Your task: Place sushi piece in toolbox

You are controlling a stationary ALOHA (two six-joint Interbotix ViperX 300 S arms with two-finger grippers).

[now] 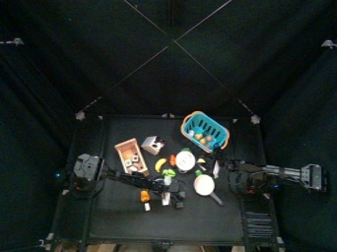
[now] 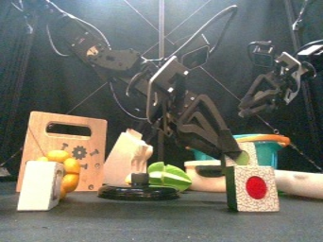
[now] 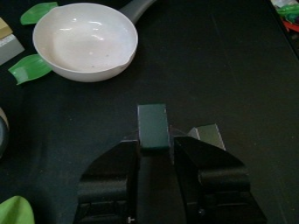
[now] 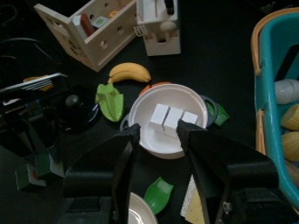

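The wooden toolbox (image 1: pixel 132 153) stands at the table's left; it also shows in the front view (image 2: pixel 63 146) and the right wrist view (image 4: pixel 100 26). A sushi piece, white with a red circle and a dark edge (image 2: pixel 255 186), stands on the table at the front right. A second piece, plain white, stands at the front left. My left gripper (image 3: pixel 153 118) has a dark green block between its fingers, above bare table near a white pan (image 3: pixel 82 39). My right gripper (image 4: pixel 170 144) is open above a white plate (image 4: pixel 149 109) bearing three white blocks (image 4: pixel 176 118).
A teal basket (image 1: pixel 204 126) stands at the back right and shows in the right wrist view (image 4: pixel 281 79). A banana (image 4: pixel 131 72) and green leaves (image 4: pixel 107 101) lie by the plate. The white pan also shows from above (image 1: pixel 204 184). The left arm (image 4: pixel 35 105) is close to the plate.
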